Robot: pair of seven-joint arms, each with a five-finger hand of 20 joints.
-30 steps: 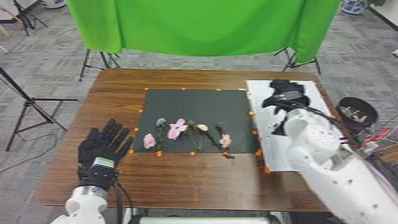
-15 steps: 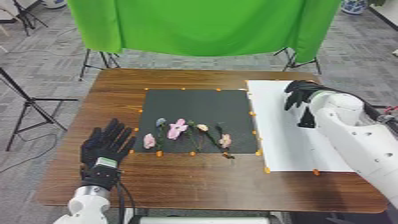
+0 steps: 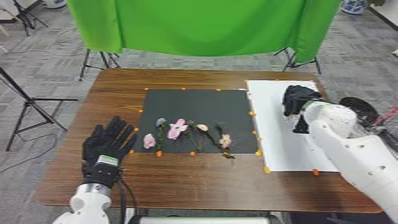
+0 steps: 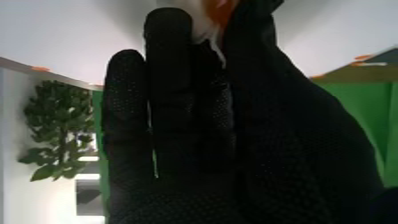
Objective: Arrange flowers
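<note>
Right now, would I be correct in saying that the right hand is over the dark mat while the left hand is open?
As the head view shows, the right hand is over the white sheet, not the dark mat; the left hand is indeed open.

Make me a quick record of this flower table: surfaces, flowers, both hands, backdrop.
Table: brown wood
Left surface: dark mat
Right surface: white sheet
Flowers on mat: left pink flower, blue-grey flower, larger pink flower, cream flower, right pink flower
Left hand: left of the mat, fingers straight
Right hand: at the white sheet, pinching an orange-and-white item, too unclear to name
Backdrop: green cloth
</note>
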